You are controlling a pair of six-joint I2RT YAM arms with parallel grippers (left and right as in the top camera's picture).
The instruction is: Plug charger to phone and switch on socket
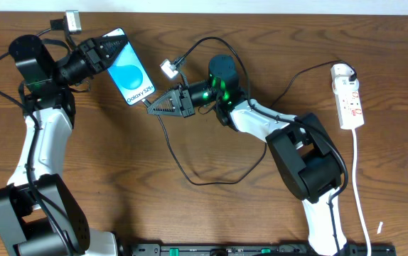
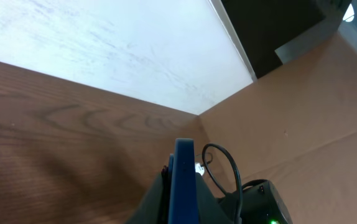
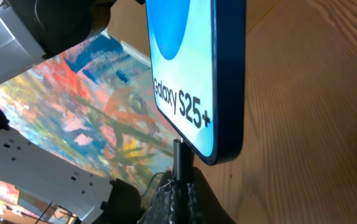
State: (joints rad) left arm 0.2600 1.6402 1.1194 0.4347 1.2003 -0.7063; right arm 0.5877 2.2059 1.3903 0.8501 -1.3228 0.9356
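Nearest the right wrist camera, the right gripper [image 3: 176,190] has its jaws narrowed onto the plug tip of the charger [image 3: 178,157], which points up at the lower end of the phone [image 3: 194,74]. The tip meets that edge, but whether it is seated in the port or only pressed against it cannot be told from here. So the plugging step looks under way, close to done at best.

Beyond the plug, the phone is tilted up off the table [image 1: 247,213], its blue screen lit. Its far end is clamped between the jaws of the left gripper [image 1: 103,54], which steadies it for the push.

Farthest off, the socket [image 1: 350,96] lies by the right side of the table, well apart from both grippers and untouched. Its switch is too small to read, so I judge that step still to do. The black cable runs to its far end.

No container is in view (the phone's port is the only thing here meant to receive anything).
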